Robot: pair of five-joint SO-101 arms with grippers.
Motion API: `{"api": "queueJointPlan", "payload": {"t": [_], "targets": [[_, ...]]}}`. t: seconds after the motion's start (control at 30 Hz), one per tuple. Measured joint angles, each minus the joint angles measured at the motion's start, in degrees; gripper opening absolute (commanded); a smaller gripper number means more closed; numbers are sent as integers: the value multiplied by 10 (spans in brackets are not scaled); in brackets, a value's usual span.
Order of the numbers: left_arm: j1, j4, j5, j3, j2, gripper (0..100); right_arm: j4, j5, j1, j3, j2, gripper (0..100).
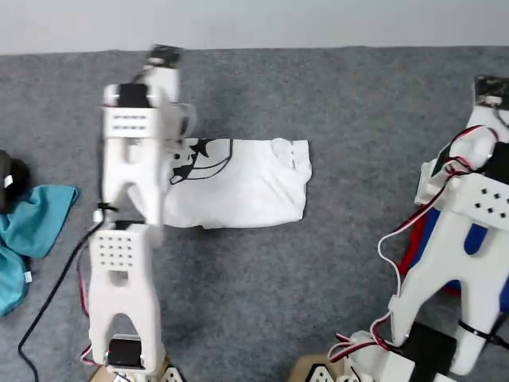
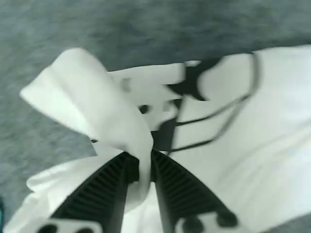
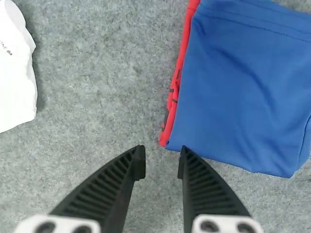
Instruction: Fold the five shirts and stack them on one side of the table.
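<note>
A white shirt (image 1: 238, 185) with a black print lies partly folded in the middle of the grey table. My left gripper (image 2: 141, 170) is shut on a lifted fold of the white shirt (image 2: 112, 116) at its left edge, and the left arm (image 1: 131, 159) stands over that side. A folded blue shirt (image 3: 243, 82) rests on a red shirt (image 3: 177, 82) at the table's right side. My right gripper (image 3: 160, 165) hovers open just in front of that stack's near corner, holding nothing. The white shirt's edge (image 3: 14, 73) shows off to one side.
A teal shirt (image 1: 32, 231) lies crumpled at the table's left edge beside a dark object (image 1: 9, 179). The right arm (image 1: 461, 239) covers most of the blue and red stack. Grey table (image 1: 262, 302) lies bare in front of the white shirt.
</note>
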Motion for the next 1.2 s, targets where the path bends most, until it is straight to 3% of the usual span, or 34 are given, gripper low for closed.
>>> {"api": "queueJointPlan", "payload": {"t": [0.47,1.1,1.2], "targets": [[199,0,26,4,-14,5,0,0,0,0,0,121],[263,-69,55,7,16,7,0,0,0,0,0,121],[272,-70,55,7,16,84,0,0,0,0,0,121]]}}
